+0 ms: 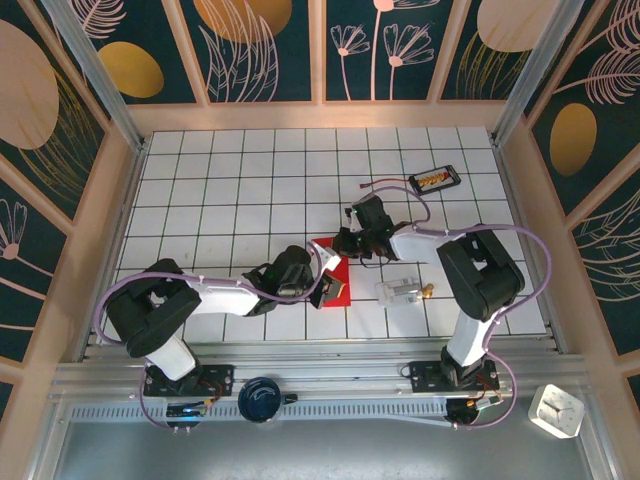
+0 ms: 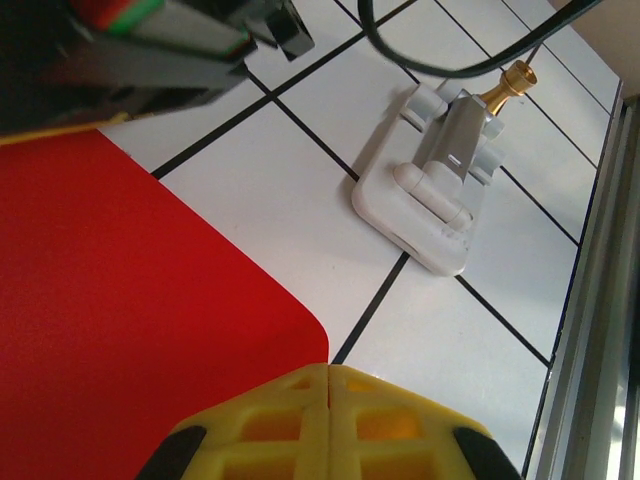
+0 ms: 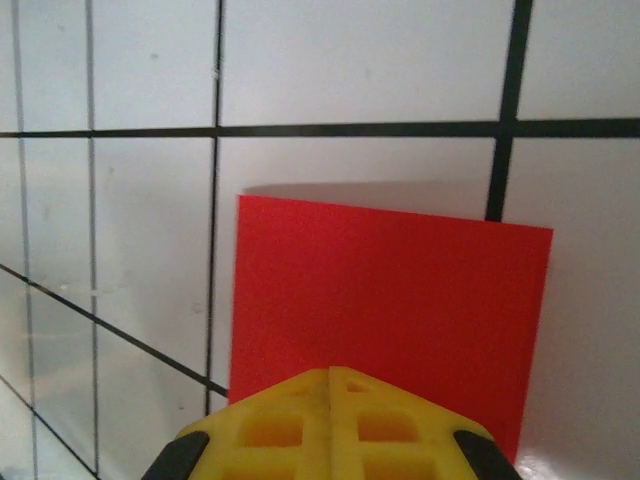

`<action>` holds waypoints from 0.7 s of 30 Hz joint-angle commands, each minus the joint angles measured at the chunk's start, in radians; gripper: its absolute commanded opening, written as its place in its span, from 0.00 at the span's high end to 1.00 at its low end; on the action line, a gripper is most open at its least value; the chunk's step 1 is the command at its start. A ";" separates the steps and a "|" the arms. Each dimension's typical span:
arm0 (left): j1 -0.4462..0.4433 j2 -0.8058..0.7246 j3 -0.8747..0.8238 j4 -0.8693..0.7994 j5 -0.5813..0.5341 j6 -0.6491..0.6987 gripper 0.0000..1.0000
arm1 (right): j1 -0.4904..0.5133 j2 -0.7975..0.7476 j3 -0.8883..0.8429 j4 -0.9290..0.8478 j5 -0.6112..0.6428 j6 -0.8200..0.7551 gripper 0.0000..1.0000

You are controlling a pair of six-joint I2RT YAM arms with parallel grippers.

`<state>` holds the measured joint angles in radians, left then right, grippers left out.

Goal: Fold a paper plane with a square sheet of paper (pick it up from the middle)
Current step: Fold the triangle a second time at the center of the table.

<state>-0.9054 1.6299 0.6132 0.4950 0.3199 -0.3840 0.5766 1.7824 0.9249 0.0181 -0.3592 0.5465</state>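
Pinching an edge of the red paper [image 1: 336,268], the right hand [image 3: 330,385] is clenched. The left hand [image 2: 328,385] is clenched too, tips on the paper, in the middle of the bench [image 1: 220,180].

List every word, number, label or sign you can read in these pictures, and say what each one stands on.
No text can be read anywhere.
Black tray: coloured marks on its face, too small to read.
White box, near right in the overhead view: faint marks, too small to read.
Red paper: plain, no print.
White plastic piece: no lettering visible.
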 commanded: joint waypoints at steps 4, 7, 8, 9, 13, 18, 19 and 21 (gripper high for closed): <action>0.016 0.013 -0.016 0.054 0.046 -0.019 1.00 | -0.012 0.031 0.001 -0.023 0.007 -0.049 1.00; 0.023 0.016 -0.020 0.064 0.062 -0.023 1.00 | -0.018 0.038 -0.007 -0.020 -0.006 -0.059 1.00; 0.027 0.018 -0.019 0.067 0.068 -0.023 1.00 | -0.019 0.042 -0.009 -0.019 -0.009 -0.063 1.00; 0.034 0.019 -0.018 0.068 0.075 -0.026 1.00 | -0.023 0.045 -0.011 -0.022 -0.012 -0.069 1.00; 0.068 0.036 -0.016 0.092 0.130 -0.057 1.00 | -0.023 0.059 -0.022 -0.021 -0.025 -0.091 1.00; 0.111 0.067 -0.015 0.125 0.196 -0.103 1.00 | -0.024 0.087 -0.024 -0.030 -0.030 -0.114 1.00; 0.119 0.073 -0.012 0.124 0.203 -0.109 1.00 | -0.024 0.090 -0.023 -0.032 -0.030 -0.119 1.00; 0.133 0.077 -0.013 0.127 0.212 -0.119 1.00 | -0.024 0.093 -0.024 -0.033 -0.028 -0.123 1.00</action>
<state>-0.7898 1.6939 0.6056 0.5755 0.4736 -0.4698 0.5529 1.8332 0.9192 0.0238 -0.3908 0.4561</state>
